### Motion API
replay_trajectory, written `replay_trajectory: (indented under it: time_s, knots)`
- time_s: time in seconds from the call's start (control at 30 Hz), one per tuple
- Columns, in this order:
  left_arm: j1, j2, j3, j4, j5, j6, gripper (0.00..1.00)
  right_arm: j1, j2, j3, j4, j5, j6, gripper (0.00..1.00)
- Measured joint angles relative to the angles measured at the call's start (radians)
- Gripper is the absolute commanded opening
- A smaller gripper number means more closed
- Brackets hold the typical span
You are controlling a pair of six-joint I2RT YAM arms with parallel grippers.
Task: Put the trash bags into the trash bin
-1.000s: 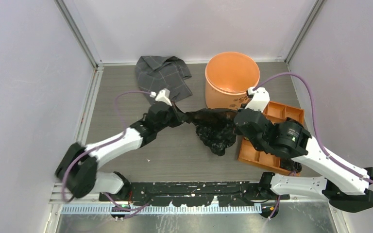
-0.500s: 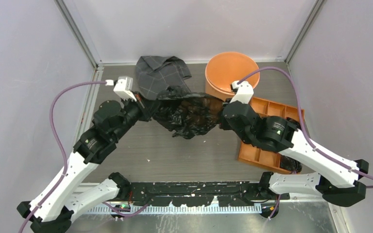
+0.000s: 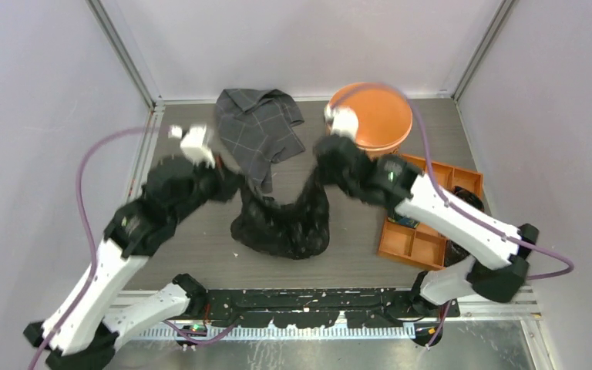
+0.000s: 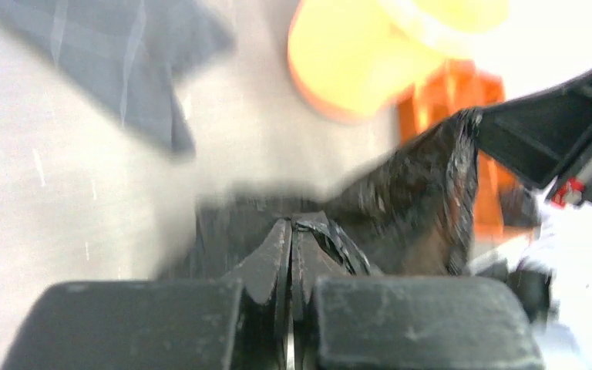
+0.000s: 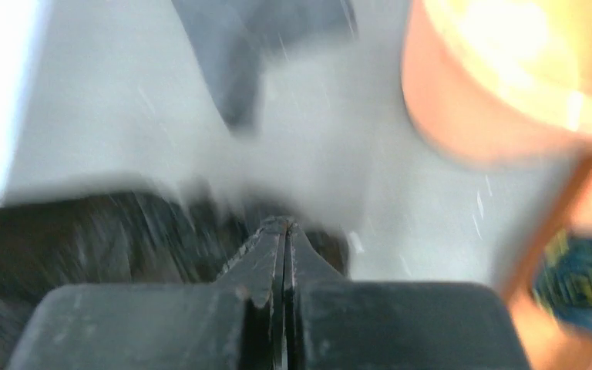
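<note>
Your hold has changed shape in the last half second. The trash bag (image 3: 281,227), then stretched wide between the grippers, now hangs in a deep U, its belly sagging well below both of them. I cannot tell whether it brushes the table (image 3: 193,258).

The left gripper (image 3: 230,185) is clamped on one edge, with film bunched at its tips. The right gripper (image 3: 320,171) is also pinched shut with black film at its tips. It has swung left, toward the left gripper, and the trash bin (image 3: 381,116) now sits just beyond it and to its right.

So the bag is gathered and close to the bin, but not in it. Judging from this, the low belly could catch the bin's wall unless you lift higher. The grey checked cloth (image 3: 258,131) lies just beyond the left gripper.
</note>
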Motion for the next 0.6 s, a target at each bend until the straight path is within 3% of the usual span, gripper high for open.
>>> replay_trajectory:
  time_s: [0.07, 0.13, 0.2, 0.27, 0.33, 0.43, 0.6]
  knots:
    - [0.029, 0.175, 0.194, 0.043, -0.022, 0.032, 0.00, -0.074, 0.116, 0.261, 0.015, -0.012, -0.053, 0.00]
    - [0.089, 0.406, 0.493, 0.089, 0.010, 0.050, 0.00, -0.144, 0.277, 0.626, 0.026, -0.027, -0.117, 0.01]
    - [0.126, 0.578, 0.700, 0.162, 0.055, 0.054, 0.00, -0.187, 0.402, 0.935, 0.042, -0.039, -0.174, 0.01]
    - [0.139, 0.644, 0.792, 0.182, 0.085, 0.055, 0.00, -0.193, 0.414, 1.029, 0.063, -0.063, -0.203, 0.01]
    - [0.139, 0.644, 0.822, 0.183, 0.105, 0.068, 0.00, -0.186, 0.325, 0.949, 0.129, -0.095, -0.223, 0.01]
    - [0.138, 0.548, 0.770, 0.209, 0.104, 0.096, 0.00, -0.176, 0.099, 0.636, 0.254, -0.136, -0.231, 0.01]
    - [0.150, 0.278, 0.405, 0.238, 0.039, 0.108, 0.00, -0.174, -0.124, 0.092, 0.476, -0.201, -0.144, 0.01]
